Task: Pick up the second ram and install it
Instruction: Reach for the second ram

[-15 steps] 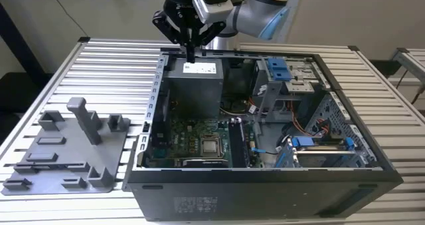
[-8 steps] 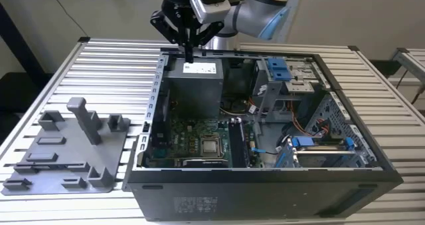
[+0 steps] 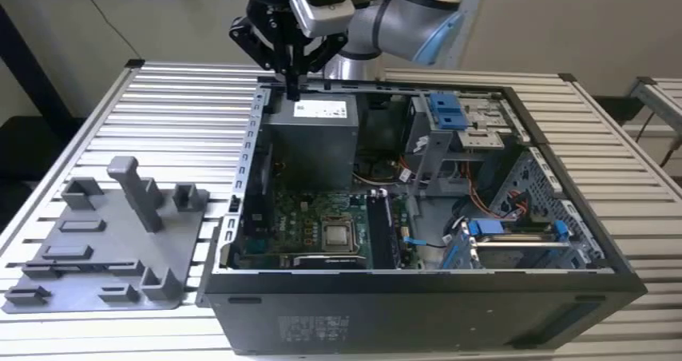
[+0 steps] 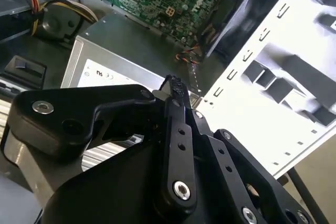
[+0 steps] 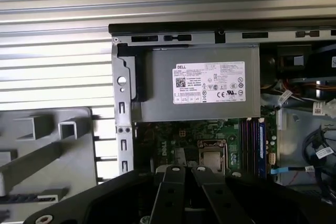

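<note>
An open computer case (image 3: 426, 313) lies on its side on a slatted metal table (image 3: 181, 89), seen from above and in front. The robot arm's gripper (image 3: 290, 89) hangs over the far end of the case, just above the grey power supply (image 3: 309, 141). Its two black fingers (image 4: 178, 129) are drawn together until the tips meet, and nothing can be seen held between them. The second ram (image 3: 67, 253) appears to be the thin dark strip lying flat on the grey parts fixture (image 3: 117, 257), which sits on the table outside the case, toward the exterior view's left. The first wrist view shows a dark strip at the same spot on the fixture, but it is too slim for a firm identification. From the gripper, the strip lies well apart: out past the case wall, toward the exterior view's left and nearer that camera. Its long axis seems to run across the exterior view, roughly parallel to the rear wall of the case. Inside the case, the green motherboard (image 3: 287, 217) carries the square silver processor (image 3: 341, 235), with the long memory slots (image 3: 382, 233) just beside it on the exterior view's right. These slots run from near to far, so the strip appears to lie crosswise to them.
</note>
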Robot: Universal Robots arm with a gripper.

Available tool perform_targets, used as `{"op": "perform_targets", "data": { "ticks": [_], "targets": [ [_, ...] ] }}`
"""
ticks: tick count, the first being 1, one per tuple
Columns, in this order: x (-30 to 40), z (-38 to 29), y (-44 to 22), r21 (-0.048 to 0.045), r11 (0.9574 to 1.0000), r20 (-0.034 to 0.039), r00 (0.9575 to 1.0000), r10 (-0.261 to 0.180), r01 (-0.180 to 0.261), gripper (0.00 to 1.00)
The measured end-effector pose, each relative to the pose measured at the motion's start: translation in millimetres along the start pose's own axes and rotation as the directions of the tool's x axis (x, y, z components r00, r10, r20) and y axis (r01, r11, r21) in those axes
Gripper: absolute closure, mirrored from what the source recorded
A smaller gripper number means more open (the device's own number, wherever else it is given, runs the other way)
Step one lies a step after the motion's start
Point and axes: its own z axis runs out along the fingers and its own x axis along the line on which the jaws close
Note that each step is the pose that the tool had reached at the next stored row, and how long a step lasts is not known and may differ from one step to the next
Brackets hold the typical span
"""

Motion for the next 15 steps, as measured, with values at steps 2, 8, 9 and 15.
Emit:
{"op": "perform_targets", "data": {
  "ticks": [2,8,9,15],
  "targets": [
    [4.3,-0.1,-0.3,0.0000,1.0000,-0.0002,1.0000,0.000,0.000,0.89],
    [19.1,-0.4,-1.3,0.0001,1.0000,-0.0003,1.0000,0.000,0.000,0.89],
    [21.7,-0.5,-1.5,0.0001,1.0000,-0.0003,1.0000,0.000,0.000,0.89],
    [35.6,-0.8,-2.5,0.0001,1.0000,-0.0012,1.0000,0.000,0.000,0.89]
  ]
}}
